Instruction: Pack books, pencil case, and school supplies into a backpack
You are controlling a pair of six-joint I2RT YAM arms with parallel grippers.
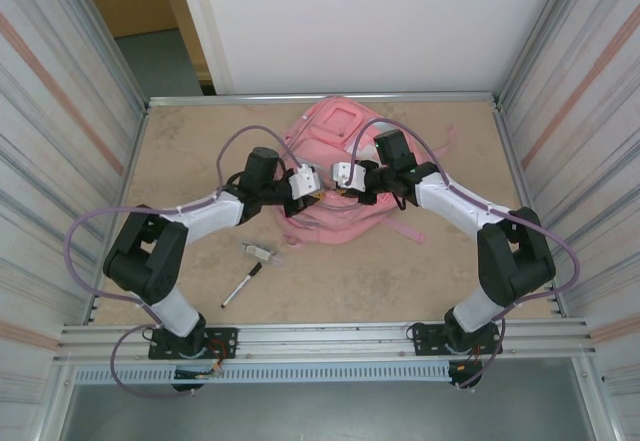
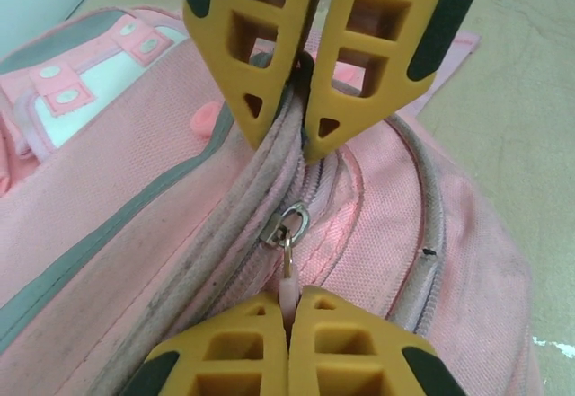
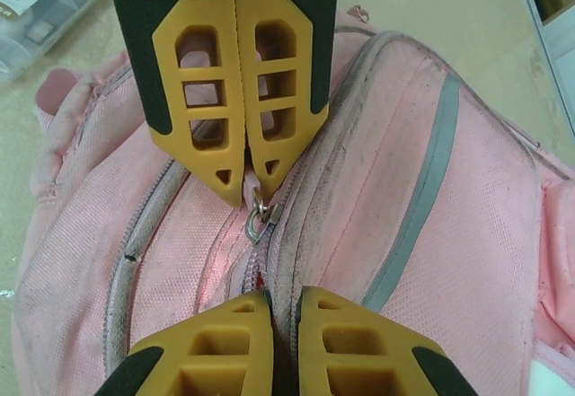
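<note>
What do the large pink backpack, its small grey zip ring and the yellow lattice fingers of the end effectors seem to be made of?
Large pink backpack: woven fabric, matte, probably synthetic; a fine weave grain shows. Small grey zip ring: metal, it seems, since it glints. Yellow lattice fingers: moulded plastic or firm rubber, dull, with open cells; the look leaves open which.

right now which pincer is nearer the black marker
Left. The left pincer, shut on the zip pull, is beyond and right of the black marker; the right pincer grips the backpack farther right.
</note>
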